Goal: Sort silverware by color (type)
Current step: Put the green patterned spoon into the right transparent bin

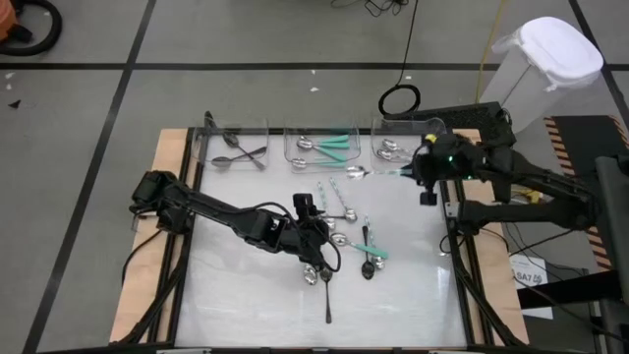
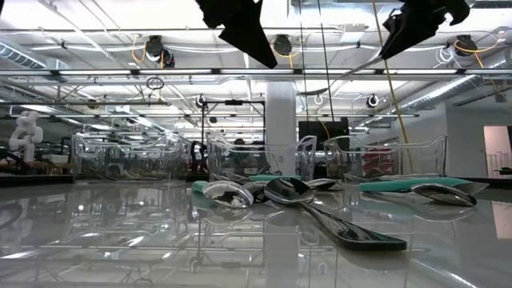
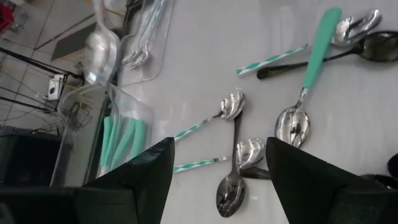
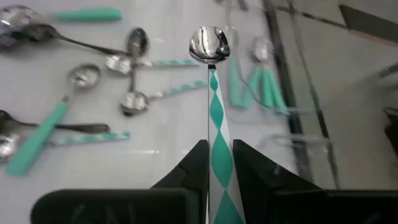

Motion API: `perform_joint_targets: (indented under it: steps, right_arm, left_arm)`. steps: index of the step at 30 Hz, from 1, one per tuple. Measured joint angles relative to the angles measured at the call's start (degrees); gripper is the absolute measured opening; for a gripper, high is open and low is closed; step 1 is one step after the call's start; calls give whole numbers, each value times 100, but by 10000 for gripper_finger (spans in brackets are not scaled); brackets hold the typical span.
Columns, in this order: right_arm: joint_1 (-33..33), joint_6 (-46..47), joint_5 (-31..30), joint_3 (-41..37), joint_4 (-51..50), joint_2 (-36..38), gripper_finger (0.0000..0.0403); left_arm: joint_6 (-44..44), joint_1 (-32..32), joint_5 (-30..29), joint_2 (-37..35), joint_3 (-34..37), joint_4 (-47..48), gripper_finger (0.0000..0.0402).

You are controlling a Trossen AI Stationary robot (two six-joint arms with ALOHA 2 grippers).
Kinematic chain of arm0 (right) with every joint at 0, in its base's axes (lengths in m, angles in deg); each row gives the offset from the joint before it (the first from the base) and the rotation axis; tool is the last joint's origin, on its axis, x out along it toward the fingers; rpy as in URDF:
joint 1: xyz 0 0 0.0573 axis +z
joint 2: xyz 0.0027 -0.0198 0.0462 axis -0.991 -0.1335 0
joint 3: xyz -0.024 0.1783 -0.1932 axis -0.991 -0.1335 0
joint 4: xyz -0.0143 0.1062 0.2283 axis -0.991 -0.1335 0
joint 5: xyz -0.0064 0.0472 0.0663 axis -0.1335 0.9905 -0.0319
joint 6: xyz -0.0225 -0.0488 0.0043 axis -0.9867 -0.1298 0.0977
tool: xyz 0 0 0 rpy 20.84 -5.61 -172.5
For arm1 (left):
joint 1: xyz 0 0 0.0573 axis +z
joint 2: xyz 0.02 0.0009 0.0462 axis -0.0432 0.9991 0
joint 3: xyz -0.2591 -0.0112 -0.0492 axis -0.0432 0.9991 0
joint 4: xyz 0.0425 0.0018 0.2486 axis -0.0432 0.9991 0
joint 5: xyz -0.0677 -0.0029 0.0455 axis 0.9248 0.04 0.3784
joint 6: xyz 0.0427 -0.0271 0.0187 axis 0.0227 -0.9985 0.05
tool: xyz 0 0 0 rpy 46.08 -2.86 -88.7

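Loose silverware (image 1: 339,236) lies mid-table: black spoons, spoons with plain teal handles (image 3: 314,56), and spoons with teal-and-white patterned handles (image 3: 199,127). My left gripper (image 1: 319,236) hangs open over this pile (image 3: 233,180) and touches nothing. My right gripper (image 1: 423,175) is at the far right, shut on a spoon with a teal-and-white diamond-patterned handle (image 4: 214,112). That spoon's bowl (image 1: 356,173) hovers just in front of the bins. My right gripper pinches the patterned handle (image 4: 219,163) between its two fingers, which lie along the handle. The handle runs straight out past the fingertips and the shiny bowl (image 4: 209,45) is at the free end. The spoon is lifted clear of the table and points toward the table's left.
Three clear bins stand along the far edge: the left one (image 1: 236,147) holds dark spoons, the middle one (image 1: 322,146) teal-handled ones, and the right one (image 1: 395,147) ones with teal-and-white patterned handles. A white container (image 1: 550,69) stands beyond the table's far right corner. Bare table lies near and left.
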Motion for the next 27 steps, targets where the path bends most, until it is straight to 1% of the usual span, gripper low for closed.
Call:
perform_joint_targets:
  steps: [4, 11, 19, 27]
  right_arm:
    - [-585, -490, 111, 253, -368, 0, 48]
    - [-1569, -1024, 112, 326, -466, -218, 48]
    - [-2645, -1233, 110, 326, -432, -804, 48]
    - [-3351, -1396, 122, 324, -291, -1107, 48]
  left_arm:
    - [-112, -24, 205, 1, 0, 168, 252]
    - [-179, -92, 221, 1, 0, 221, 252]
    - [-313, -94, 229, 2, 0, 249, 252]
    - [-317, -168, 289, 4, 0, 276, 253]
